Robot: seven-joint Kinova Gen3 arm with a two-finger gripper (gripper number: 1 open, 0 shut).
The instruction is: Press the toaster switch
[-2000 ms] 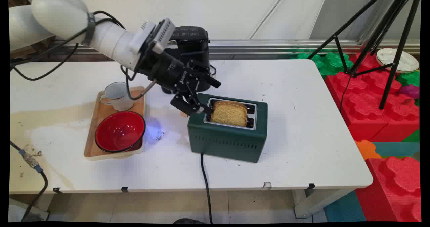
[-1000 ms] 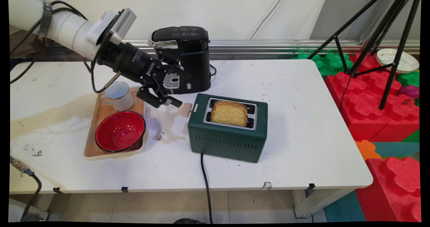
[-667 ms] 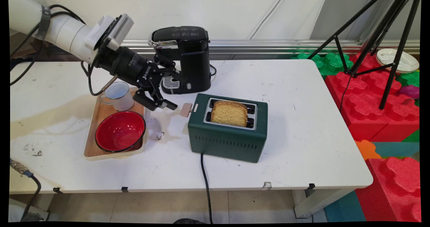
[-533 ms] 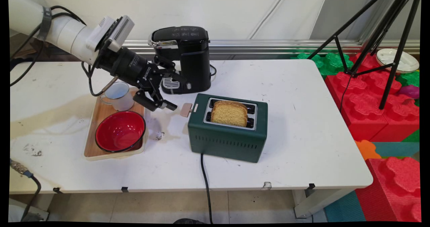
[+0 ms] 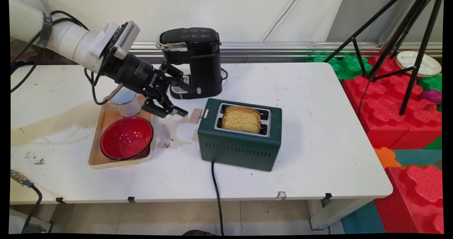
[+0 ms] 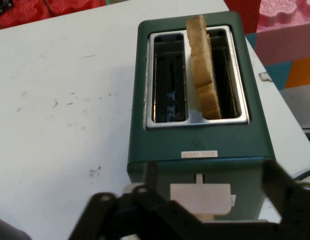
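A: What's nearest the gripper?

B: The pale lever on the end of the green toaster, just ahead of the fingertips and not touching them. In the hand view that lever sits low, between the two linkages.

A: Is the hand holding anything?

B: Nothing. The fingers are spread wide, one high, one low.

A: And the toaster itself?

B: Straight ahead of the hand. A slice of bread stands upright in one slot; the other slot is empty.

A: Behind the hand?

B: A white mug and a red bowl on a wooden tray. A black coffee machine stands beside the gripper.
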